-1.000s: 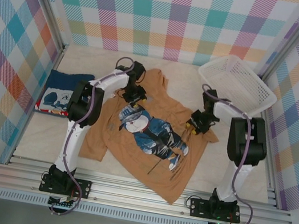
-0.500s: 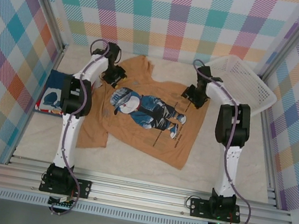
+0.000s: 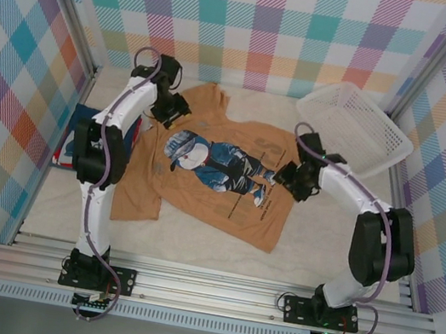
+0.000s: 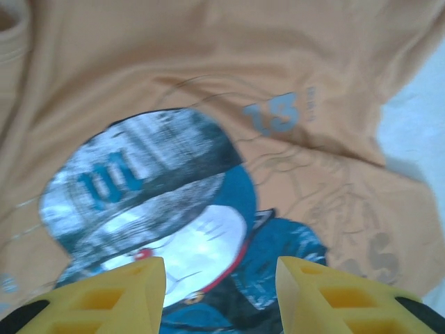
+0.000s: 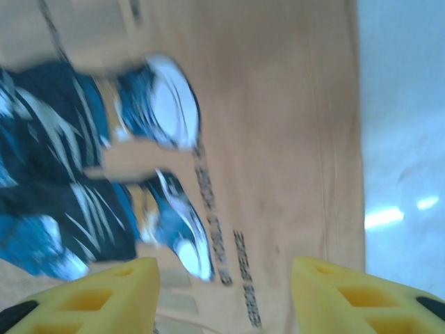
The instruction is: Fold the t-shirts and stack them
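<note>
**Hovering open above a flat tan-orange t-shirt (image 3: 207,207): left gripper (image 3: 172,113) and right gripper (image 3: 290,179)**

The tan-orange t-shirt lies spread, print up, in the middle of the table (image 3: 53,198). It is turned sideways, with the neck to the left and the hem to the right. Its blue-and-white cartoon figure (image 3: 219,165) lies the same way, cap left and shoes right.

The left gripper is above the shoulder area beside the cap. In its wrist view the yellow fingers (image 4: 111,299) stand apart with nothing between them. That arm reaches far out from its base, elbow raised at the left.

The right gripper is above the hem side, by the shoes, with its fingers (image 5: 104,296) also parted and empty. Its arm bends with the elbow out to the right and the forearm angled inward.

A folded navy blue t-shirt (image 3: 73,125) lies at the table's left edge, partly behind the left arm. A white mesh basket (image 3: 355,126) sits in the far right corner.
</note>
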Controlling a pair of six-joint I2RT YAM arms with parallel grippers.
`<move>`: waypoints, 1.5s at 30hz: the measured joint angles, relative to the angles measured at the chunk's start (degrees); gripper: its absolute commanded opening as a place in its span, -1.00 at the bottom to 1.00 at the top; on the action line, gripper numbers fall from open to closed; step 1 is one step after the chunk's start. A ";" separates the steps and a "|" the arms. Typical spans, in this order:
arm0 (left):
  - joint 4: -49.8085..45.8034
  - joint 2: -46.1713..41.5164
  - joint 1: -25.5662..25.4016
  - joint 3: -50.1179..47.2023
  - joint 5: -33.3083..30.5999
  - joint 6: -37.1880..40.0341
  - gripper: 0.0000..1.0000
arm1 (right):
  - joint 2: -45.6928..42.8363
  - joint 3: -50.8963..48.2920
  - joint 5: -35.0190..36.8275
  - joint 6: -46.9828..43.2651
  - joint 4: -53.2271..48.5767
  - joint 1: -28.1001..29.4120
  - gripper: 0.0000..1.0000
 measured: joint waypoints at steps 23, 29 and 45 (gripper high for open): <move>7.10 -8.92 -9.35 -34.01 2.16 2.80 -0.19 | 6.43 -6.08 -6.73 2.67 1.05 -4.42 -0.11; 7.80 -11.02 -15.45 -36.79 4.17 -0.35 -0.16 | 8.90 -1.88 -3.41 1.90 -3.87 -5.25 -0.11; 7.04 0.81 2.86 5.01 -4.24 -1.42 -0.28 | 6.27 5.77 -0.42 -4.90 0.61 -2.10 -0.20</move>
